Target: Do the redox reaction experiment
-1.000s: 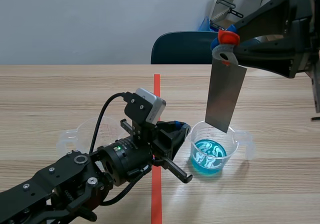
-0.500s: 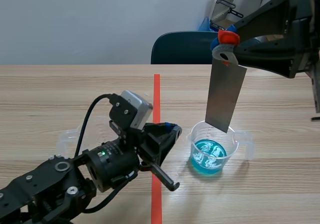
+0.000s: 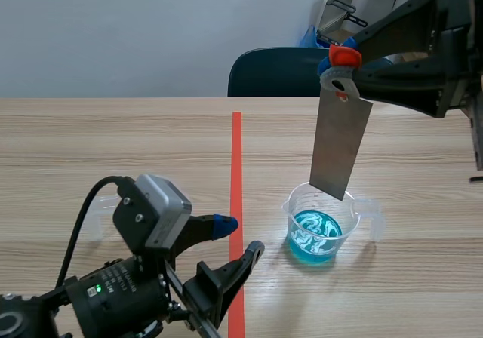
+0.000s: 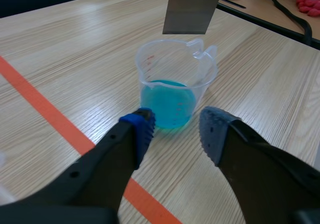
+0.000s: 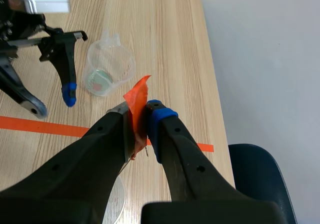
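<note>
Right gripper [image 3: 341, 65]: we pinch a grey metal strip [image 3: 341, 145] by its orange tab [image 5: 138, 95], hanging it over the cup [image 3: 323, 221].
Cup: on the table, holding blue liquid [image 4: 167, 96]; the strip's lower edge hangs above the rim.
Left gripper [image 4: 175, 126]: partly open, empty, just short of the cup.
Risk: we judge the strip may catch the rim and tip the cup.

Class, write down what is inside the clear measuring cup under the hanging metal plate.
Blue liquid fills the bottom of the measuring cup. The metal plate hangs above the liquid and is not dipped in it. The cup's floor under the liquid cannot be seen.
</note>
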Robot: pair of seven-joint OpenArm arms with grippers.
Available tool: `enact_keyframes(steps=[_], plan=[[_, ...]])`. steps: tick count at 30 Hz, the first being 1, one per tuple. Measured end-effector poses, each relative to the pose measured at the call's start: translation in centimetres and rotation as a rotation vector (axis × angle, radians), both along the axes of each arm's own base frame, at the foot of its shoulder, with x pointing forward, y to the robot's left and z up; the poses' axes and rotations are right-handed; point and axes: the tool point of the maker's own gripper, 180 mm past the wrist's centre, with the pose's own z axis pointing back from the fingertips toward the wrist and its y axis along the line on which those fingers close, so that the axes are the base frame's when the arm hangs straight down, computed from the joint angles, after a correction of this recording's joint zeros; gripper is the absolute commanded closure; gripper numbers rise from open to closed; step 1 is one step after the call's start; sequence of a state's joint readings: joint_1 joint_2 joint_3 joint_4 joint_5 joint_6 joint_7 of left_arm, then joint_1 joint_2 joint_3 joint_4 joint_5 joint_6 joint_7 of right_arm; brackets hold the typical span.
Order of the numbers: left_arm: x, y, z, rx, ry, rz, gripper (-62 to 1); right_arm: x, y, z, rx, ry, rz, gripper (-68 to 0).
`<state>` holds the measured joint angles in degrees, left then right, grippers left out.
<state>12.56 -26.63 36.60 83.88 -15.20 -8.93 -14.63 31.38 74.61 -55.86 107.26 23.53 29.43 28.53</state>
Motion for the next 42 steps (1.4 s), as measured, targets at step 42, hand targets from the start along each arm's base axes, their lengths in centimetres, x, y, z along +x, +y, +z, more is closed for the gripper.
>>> enact_keyframes(steps=[42], plan=[[-1.3, 2.7, 2.6, 0.121, -0.055, -0.005, -62.3, 0.0, 0.0, 0.0, 0.002, 0.000, 0.001, -0.7]])
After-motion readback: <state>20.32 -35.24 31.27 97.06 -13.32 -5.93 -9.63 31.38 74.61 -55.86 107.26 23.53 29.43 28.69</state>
